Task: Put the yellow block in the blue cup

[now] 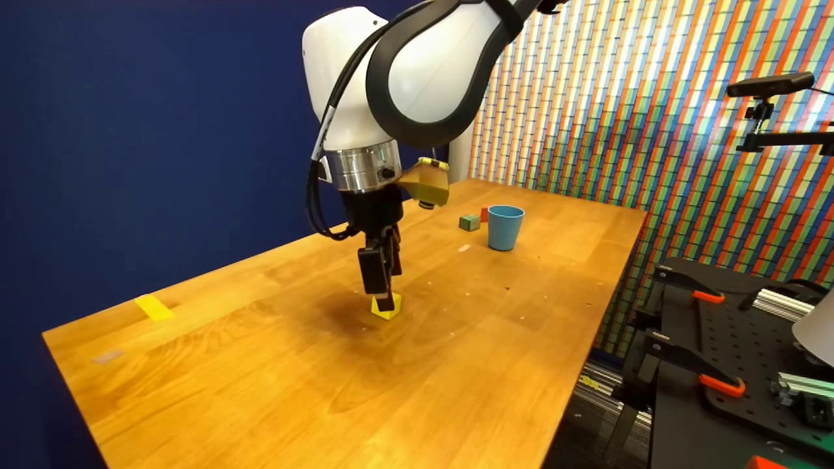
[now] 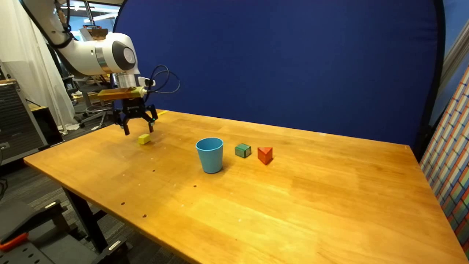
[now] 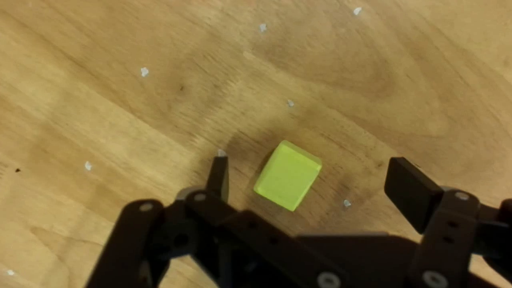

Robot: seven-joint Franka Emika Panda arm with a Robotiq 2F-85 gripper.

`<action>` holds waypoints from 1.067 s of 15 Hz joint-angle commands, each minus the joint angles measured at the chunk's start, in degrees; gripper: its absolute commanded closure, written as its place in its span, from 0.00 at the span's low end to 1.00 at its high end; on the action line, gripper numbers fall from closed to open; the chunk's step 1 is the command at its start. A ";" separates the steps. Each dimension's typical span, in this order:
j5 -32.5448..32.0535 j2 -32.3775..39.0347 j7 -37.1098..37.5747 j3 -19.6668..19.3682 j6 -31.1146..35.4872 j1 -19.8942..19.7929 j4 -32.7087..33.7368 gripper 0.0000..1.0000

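The gripper (image 2: 138, 129) hung over the desk (image 2: 329, 205) with its fingers (image 3: 219, 178) spread wide. The yellow block (image 3: 288, 176) lay on the wood within the span of that gap, set at a slant and nearer the finger at the left of the wrist view; wood showed between it and each finger. The block sat well in from the desk's edges, toward the end whose backdrop-side corner had a yellow strip (image 1: 154, 307) near it.

The blue cup (image 2: 210, 156) stood upright farther toward the opposite end, also in from every edge, with a stretch of wood between it and the block. Near the cup, on the side of the backdrop edge, lay a green block (image 2: 243, 150) and a red triangular block (image 2: 265, 155), close together but apart.

Grain ran across the desk, with pale flecks (image 3: 144, 72) around the yellow block and dark holes (image 2: 144, 216) toward the long edge away from the backdrop.

A dark blue backdrop (image 2: 278, 66) rose behind one long edge, and a multicoloured wall (image 1: 586, 130) stood past the short edge at the cup's end. Beside the other long edge, in an exterior view, were orange-handled clamps (image 1: 721, 385) on a black bench (image 1: 681, 404) and a camera (image 1: 771, 85) on an arm.
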 commanded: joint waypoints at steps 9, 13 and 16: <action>-0.52 1.63 0.39 -3.01 -4.81 0.95 2.30 0.66; -1.23 -8.85 6.10 -6.94 -3.77 -0.42 -6.36 0.86; -1.68 -16.73 8.04 -9.02 -4.11 -2.09 -11.19 0.85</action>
